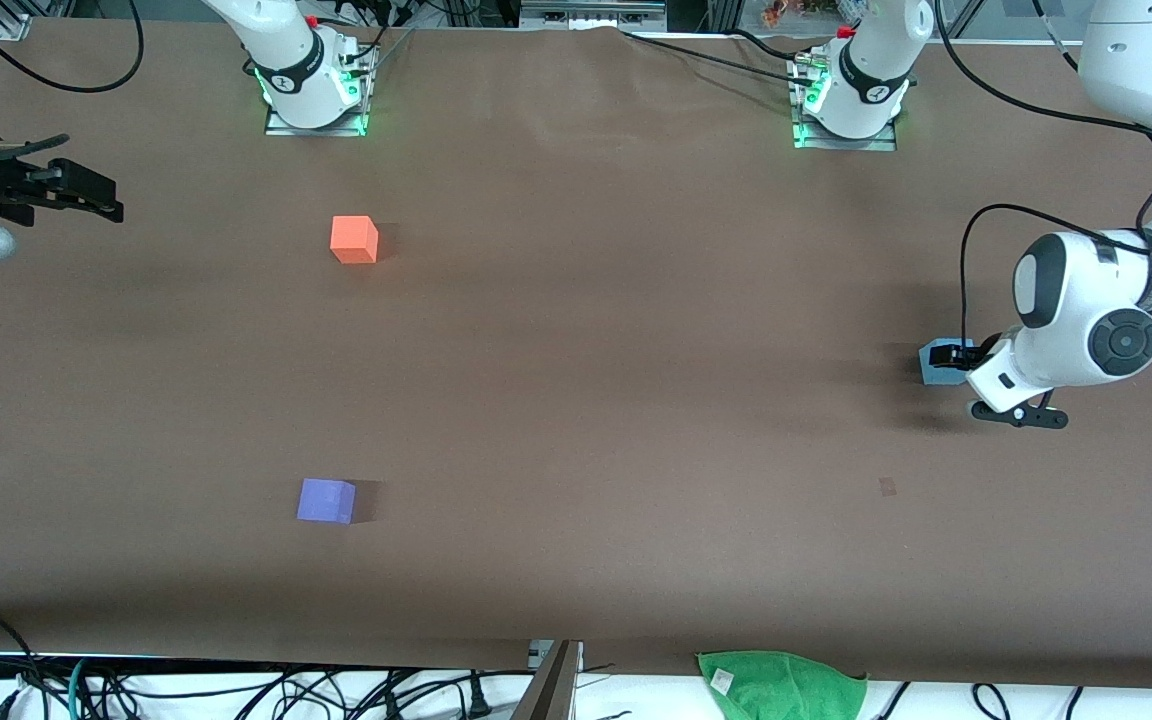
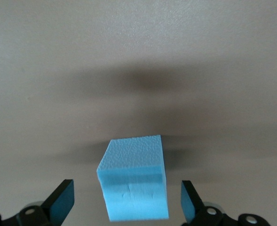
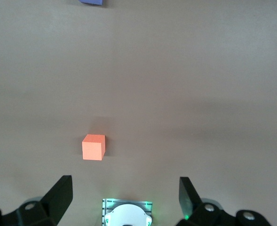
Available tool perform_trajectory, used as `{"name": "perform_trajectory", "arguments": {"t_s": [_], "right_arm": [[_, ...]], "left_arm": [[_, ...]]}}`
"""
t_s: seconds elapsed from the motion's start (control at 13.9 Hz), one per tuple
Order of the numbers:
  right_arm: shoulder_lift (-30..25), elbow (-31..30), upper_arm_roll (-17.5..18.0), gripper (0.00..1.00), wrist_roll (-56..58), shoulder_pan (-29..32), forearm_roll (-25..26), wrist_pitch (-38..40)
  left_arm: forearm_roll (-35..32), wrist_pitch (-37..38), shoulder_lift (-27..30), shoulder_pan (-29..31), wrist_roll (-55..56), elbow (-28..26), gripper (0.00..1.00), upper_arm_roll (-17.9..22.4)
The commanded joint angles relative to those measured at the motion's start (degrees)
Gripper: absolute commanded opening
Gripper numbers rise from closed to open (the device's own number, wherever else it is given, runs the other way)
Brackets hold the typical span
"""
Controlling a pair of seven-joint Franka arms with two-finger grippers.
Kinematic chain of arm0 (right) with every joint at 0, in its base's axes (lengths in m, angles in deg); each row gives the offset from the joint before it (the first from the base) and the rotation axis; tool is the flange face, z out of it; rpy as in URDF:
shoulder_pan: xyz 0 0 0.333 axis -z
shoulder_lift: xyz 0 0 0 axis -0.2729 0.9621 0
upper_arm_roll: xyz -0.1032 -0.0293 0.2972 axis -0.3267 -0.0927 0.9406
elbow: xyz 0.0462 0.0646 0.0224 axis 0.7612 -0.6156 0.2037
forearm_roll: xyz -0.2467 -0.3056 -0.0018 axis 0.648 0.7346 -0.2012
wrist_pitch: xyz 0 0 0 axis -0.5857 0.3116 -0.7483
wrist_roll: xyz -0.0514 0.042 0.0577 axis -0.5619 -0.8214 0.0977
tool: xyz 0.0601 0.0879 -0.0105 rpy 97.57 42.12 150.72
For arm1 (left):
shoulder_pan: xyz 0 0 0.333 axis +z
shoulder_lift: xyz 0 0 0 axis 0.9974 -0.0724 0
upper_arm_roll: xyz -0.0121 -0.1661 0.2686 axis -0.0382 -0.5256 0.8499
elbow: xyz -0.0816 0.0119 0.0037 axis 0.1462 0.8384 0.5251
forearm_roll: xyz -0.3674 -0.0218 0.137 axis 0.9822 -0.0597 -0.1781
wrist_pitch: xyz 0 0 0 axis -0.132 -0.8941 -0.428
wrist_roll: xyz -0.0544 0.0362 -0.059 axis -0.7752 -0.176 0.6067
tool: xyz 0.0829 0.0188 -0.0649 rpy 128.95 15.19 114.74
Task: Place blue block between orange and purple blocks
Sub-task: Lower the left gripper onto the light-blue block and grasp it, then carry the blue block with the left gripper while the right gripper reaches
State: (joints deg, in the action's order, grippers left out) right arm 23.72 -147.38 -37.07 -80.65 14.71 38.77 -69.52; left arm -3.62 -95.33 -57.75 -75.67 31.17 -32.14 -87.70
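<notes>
The blue block (image 1: 932, 368) sits on the brown table toward the left arm's end. My left gripper (image 1: 952, 353) is low around it and open. In the left wrist view the blue block (image 2: 134, 181) stands between the fingers of my left gripper (image 2: 128, 202) with a gap on each side. The orange block (image 1: 354, 240) lies toward the right arm's end, near that arm's base. The purple block (image 1: 326, 500) lies nearer to the front camera than the orange one. My right gripper (image 1: 108, 200) waits open and empty at the table's edge. Its wrist view shows its own fingers (image 3: 126, 197), the orange block (image 3: 93, 147) and an edge of the purple block (image 3: 91, 2).
The two arm bases (image 1: 316, 90) (image 1: 846, 100) stand along the table's edge farthest from the front camera. A green cloth (image 1: 781, 685) and cables lie off the table's near edge. A small dark mark (image 1: 887, 486) is on the table surface.
</notes>
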Motion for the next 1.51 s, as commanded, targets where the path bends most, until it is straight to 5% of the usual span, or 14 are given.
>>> {"name": "perform_trajectory", "arguments": {"t_s": [0.0, 0.29, 0.43, 0.65, 0.93, 1.15, 1.43], "right_arm": [[-0.18, 0.0, -0.06, 1.0, 0.29, 0.07, -0.79, -0.3], [-0.09, 0.0, -0.06, 1.0, 0.29, 0.07, -0.79, -0.3], [0.08, 0.0, -0.06, 1.0, 0.29, 0.07, -0.79, -0.3], [0.09, 0.0, -0.15, 1.0, 0.29, 0.07, -0.79, -0.39], [0.17, 0.0, -0.06, 1.0, 0.29, 0.07, -0.79, -0.39], [0.09, 0.0, -0.06, 1.0, 0.29, 0.07, -0.79, -0.39], [0.26, 0.0, -0.15, 1.0, 0.46, 0.16, -0.79, -0.39]], "left_arm": [[-0.72, -5.33, 0.81, 1.68, 0.07, -3.71, 1.0, -0.49], [-0.72, -10.89, -1.04, 1.86, 0.07, -5.56, 0.95, -0.49], [-0.63, -10.72, -1.04, 1.86, 0.42, -6.09, 0.5, -0.49], [-0.63, -9.67, -0.08, 1.68, 2.44, -5.83, 0.26, -0.93], [-0.63, -0.02, 3.17, 1.07, 5.07, -2.5, 0.26, -5.31], [-0.46, 11.84, 3.53, 1.07, 11.82, 3.38, 0.28, -13.12], [-0.37, 13.81, 1.7, -0.85, 30.61, 7.78, 0.28, -27.18]]}}
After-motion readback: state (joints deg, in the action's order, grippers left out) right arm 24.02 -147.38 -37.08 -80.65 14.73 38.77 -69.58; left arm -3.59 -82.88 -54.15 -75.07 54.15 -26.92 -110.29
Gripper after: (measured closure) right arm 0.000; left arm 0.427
